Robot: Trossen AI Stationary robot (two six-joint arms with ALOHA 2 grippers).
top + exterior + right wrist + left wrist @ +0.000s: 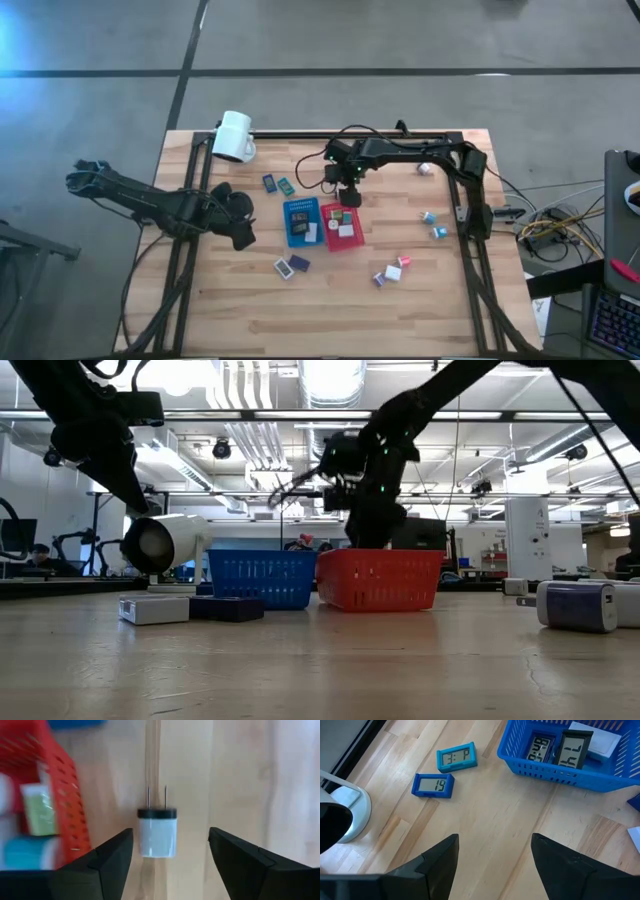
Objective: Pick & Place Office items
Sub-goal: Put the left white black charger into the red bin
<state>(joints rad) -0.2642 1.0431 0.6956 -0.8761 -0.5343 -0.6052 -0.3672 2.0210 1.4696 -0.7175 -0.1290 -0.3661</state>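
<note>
A: High view, entry one: right gripper (pixel 350 197), over the far end of the red tray (pixel 343 238). Condition?

B: Fingers spread, holding nothing. In the right wrist view a white plug adapter (pixel 157 836), black-faced with two prongs, shows between them, clear of both. It sits against bare wood just beside the red tray's wall. I cannot tell whether it rests on the table (pixel 420 310).

A: Entry two: left gripper (pixel 495 837).

B: Released as well, empty, over bare wood on the near-left side of the blue tray (pixel 296 207). Ahead of it lie a teal clock (pixel 456 757) and a dark blue clock (pixel 433 785), close together, both flat on the wood. The white mug (pixel 233 137) lies on its side near the table's far left corner.

A: Tray contents?

B: Blue tray: two black clocks (pixel 540 748) side by side and a white flat piece (pixel 600 742) to their right. Red tray: several small pieces, green, teal and white; details too blurred to list.

A: Loose stock?

B: A white flat piece and a dark one (pixel 299 263) together near the trays' front. Three small plugs (pixel 393 273) cluster to the right of those, and two teal ones (pixel 433 225) lie farther right. One more (pixel 425 169) lies beneath the right arm.
</note>
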